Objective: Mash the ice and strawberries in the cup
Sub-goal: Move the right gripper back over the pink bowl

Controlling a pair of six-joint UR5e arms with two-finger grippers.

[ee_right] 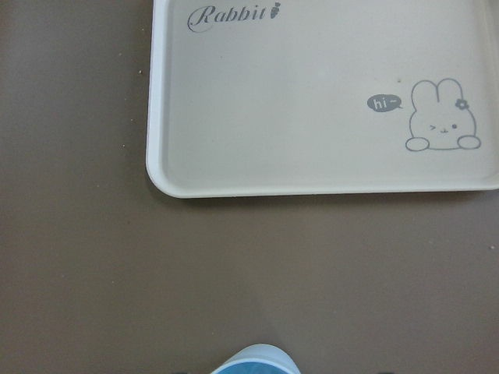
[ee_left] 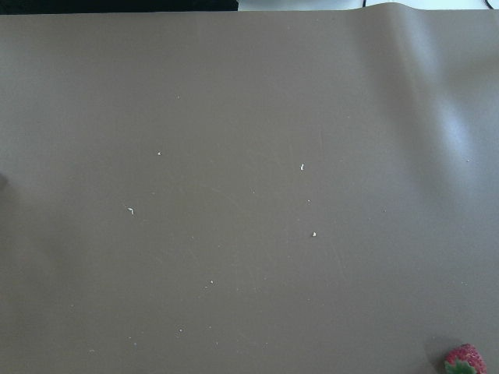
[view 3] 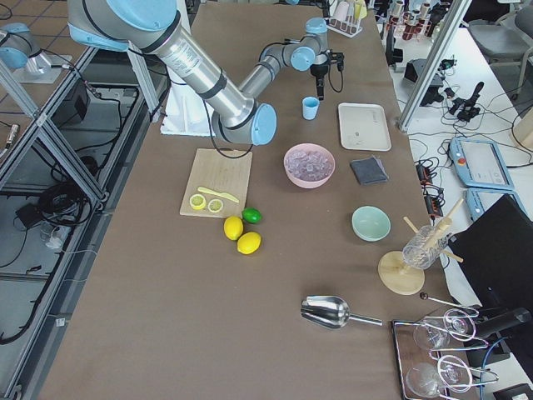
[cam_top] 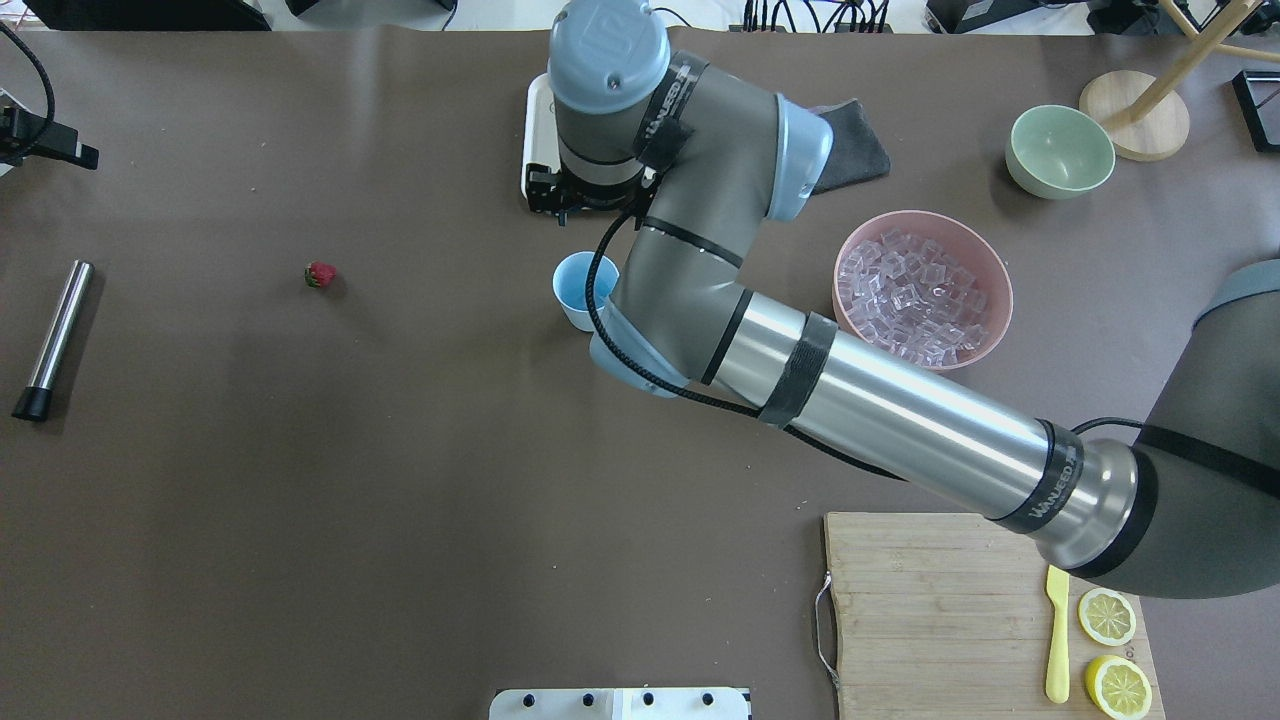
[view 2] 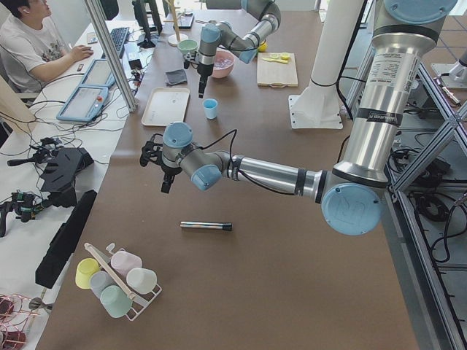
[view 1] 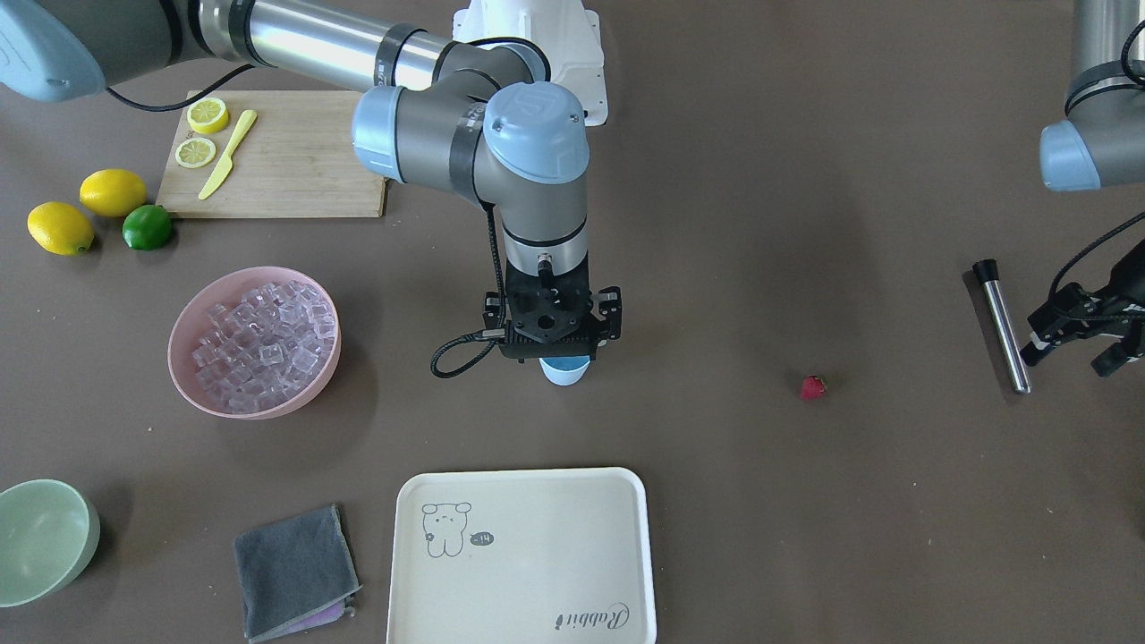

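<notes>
The light-blue cup [cam_top: 583,290] stands upright mid-table, and what shows of its inside looks empty. It is partly hidden under my right wrist in the front view [view 1: 565,370], and its rim shows at the bottom edge of the right wrist view [ee_right: 255,361]. My right gripper [view 1: 555,338] hangs above the cup with its fingers hidden. The ice [view 1: 264,344] fills a pink bowl [cam_top: 990,272]. The strawberry [view 1: 812,386] lies alone on the table and also shows in the left wrist view [ee_left: 465,361]. My left gripper [view 1: 1069,360] is open and empty near a metal muddler [view 1: 1002,326].
A cream tray [view 1: 521,626] and a grey cloth [view 1: 295,568] lie across the table from the cup. There are also a pale-green bowl [view 1: 40,537], two lemons [view 1: 112,191], a lime [view 1: 147,227], and a cutting board [view 1: 295,179] with lemon slices and a yellow knife [view 1: 227,154].
</notes>
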